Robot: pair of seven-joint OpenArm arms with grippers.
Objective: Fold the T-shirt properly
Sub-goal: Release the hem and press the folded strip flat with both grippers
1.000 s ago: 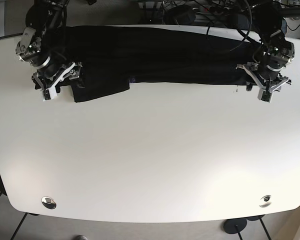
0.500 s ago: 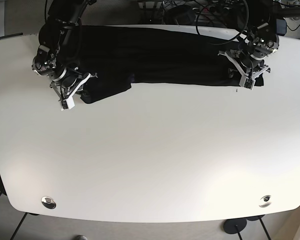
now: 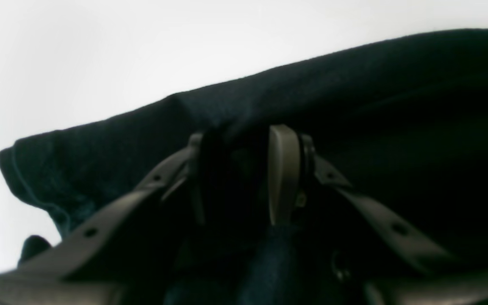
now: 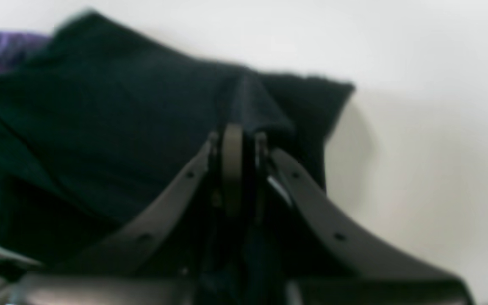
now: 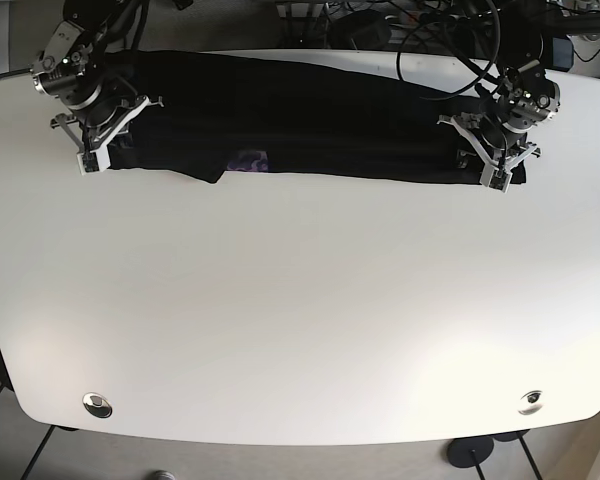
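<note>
White table (image 5: 300, 330), rounded corners, glossy top. One item lies directly on it: a dark T-shirt (image 5: 310, 125), stretched as a long folded band along the far edge, a small purple patch (image 5: 248, 160) showing at its near hem. Two round metal fittings, near-left (image 5: 98, 404) and near-right (image 5: 530, 402), sit in the tabletop.

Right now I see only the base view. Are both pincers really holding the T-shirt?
Observer: Yes. In the left wrist view the left pincer has dark cloth of the T-shirt bunched between its fingers.
Operator: And the other side?
Observer: The right pincer is shut on a raised fold of the cloth; its fingers nearly meet.
Operator: Is the cloth near it flat?
Observer: No. In the right wrist view a corner of the cloth sticks out past the pincer toward the white table.
</note>
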